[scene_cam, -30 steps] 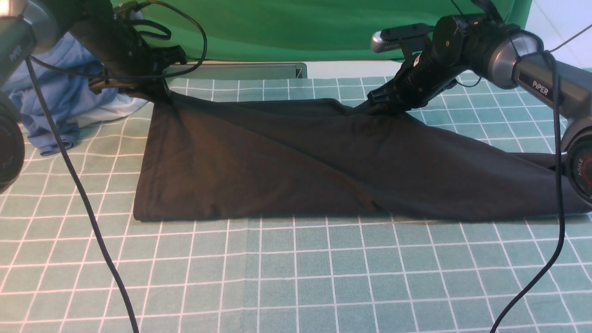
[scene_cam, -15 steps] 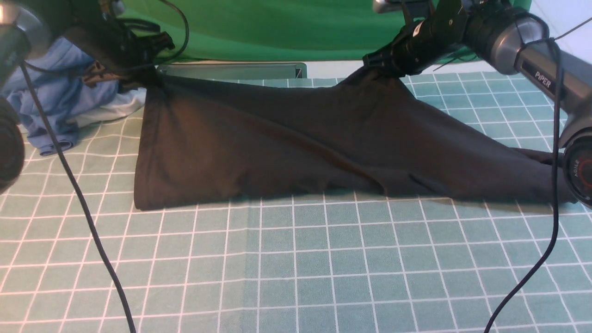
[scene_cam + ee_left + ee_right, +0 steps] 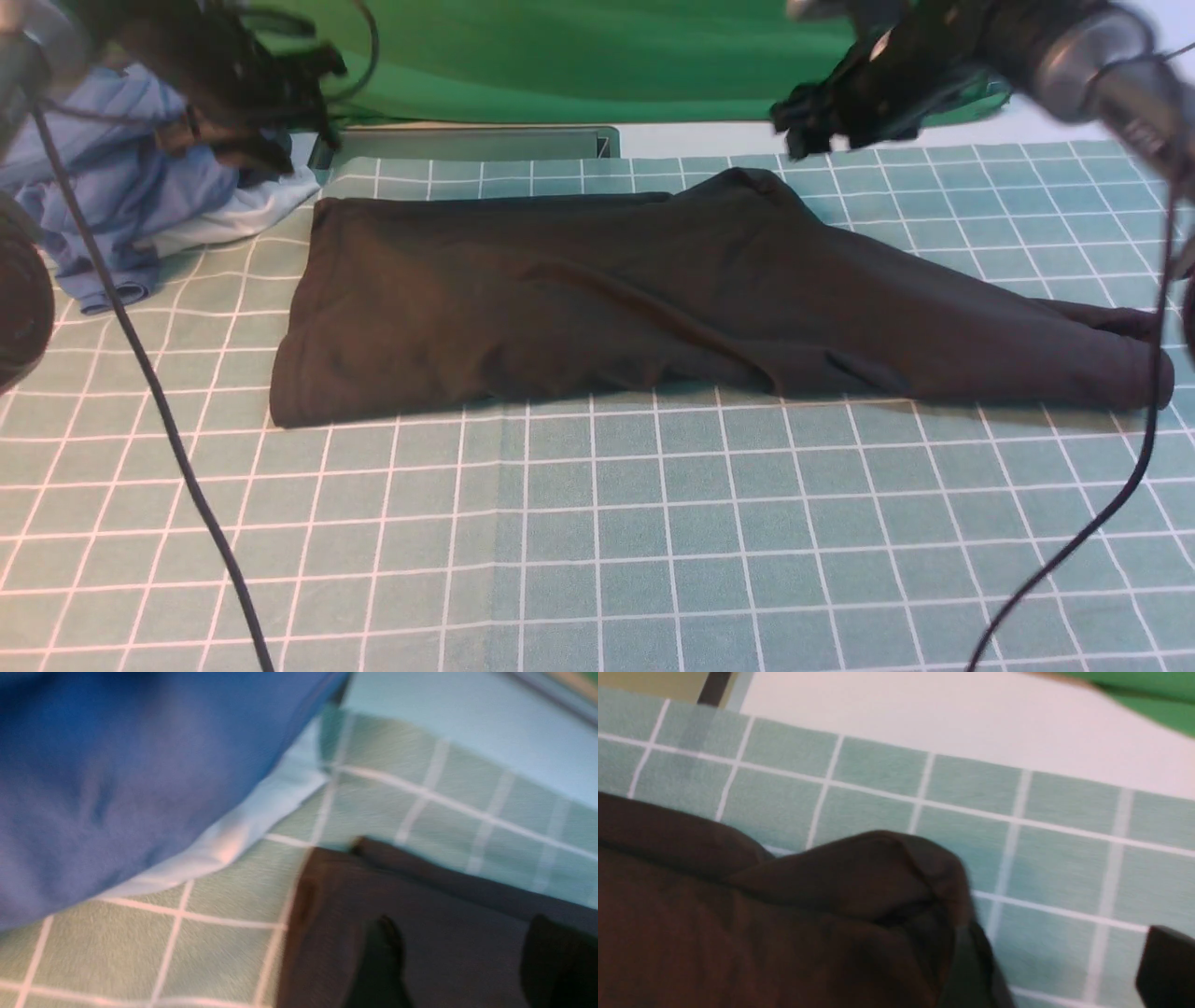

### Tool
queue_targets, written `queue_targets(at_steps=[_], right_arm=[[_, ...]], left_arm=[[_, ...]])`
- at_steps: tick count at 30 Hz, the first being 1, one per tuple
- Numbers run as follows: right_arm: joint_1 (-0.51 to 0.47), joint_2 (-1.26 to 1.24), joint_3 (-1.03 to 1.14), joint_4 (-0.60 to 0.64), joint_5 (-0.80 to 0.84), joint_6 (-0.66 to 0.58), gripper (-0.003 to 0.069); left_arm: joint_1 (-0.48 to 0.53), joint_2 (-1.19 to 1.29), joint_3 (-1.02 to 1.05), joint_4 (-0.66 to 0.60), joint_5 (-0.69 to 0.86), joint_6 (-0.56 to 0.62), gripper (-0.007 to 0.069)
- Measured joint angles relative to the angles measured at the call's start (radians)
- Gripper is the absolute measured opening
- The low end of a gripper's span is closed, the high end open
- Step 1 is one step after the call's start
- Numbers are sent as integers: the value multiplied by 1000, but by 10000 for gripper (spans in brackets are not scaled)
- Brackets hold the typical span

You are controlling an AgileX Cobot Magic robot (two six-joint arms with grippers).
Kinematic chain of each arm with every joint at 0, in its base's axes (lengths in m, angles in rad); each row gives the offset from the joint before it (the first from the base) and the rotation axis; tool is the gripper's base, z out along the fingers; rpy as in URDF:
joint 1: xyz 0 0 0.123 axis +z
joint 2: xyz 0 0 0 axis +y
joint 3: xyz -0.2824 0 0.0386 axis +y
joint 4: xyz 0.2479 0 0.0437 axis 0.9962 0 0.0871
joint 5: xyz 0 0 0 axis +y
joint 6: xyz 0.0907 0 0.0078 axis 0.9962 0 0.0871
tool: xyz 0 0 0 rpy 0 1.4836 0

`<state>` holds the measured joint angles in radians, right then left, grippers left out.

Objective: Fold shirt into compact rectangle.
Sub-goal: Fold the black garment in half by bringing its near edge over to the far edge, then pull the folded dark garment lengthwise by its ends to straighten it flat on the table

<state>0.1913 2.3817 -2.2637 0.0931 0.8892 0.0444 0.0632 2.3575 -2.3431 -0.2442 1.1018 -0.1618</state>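
black shirt [image 3: 597,299] lying as a long folded band across checked cloth [image 3: 597,541], left gripper [image 3: 462,921] jaws apart above its far-left corner, right gripper [image 3: 810,126] jaws apart above far-right hump, both empty, blue clothes heap [image 3: 121,205] far left

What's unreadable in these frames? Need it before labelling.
shirt print and label: not shown in any view; only plain dark fabric faces up.
Fold layers: the front view shows only the top surface, so they can't be counted.
left tool and right tool: motion-blurred in the front view, so the jaw gap is unreadable there.
blue clothes heap: cut off by the left edge and partly behind the left arm.
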Motion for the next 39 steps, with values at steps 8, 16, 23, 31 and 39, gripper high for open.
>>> queue_targets(at_steps=[8,16,23,31,39], right_arm=[[-21,-93,-112,-2,298,-12,132],[-38,-301,93,0,321,-44,28],[-142,-644,593,6,336,-55,30],[-328,-631,828,-4,322,-93,213],[-375,-538,878,-15,225,-143,388]], left_arm=[[-3,-55,-57,-47,109,-133,482],[-41,-256,384,-157,104,-15,57],[-84,-526,883,-151,83,44,15],[-85,-580,962,-143,-15,55,16],[-85,-580,969,-134,0,55,16]])
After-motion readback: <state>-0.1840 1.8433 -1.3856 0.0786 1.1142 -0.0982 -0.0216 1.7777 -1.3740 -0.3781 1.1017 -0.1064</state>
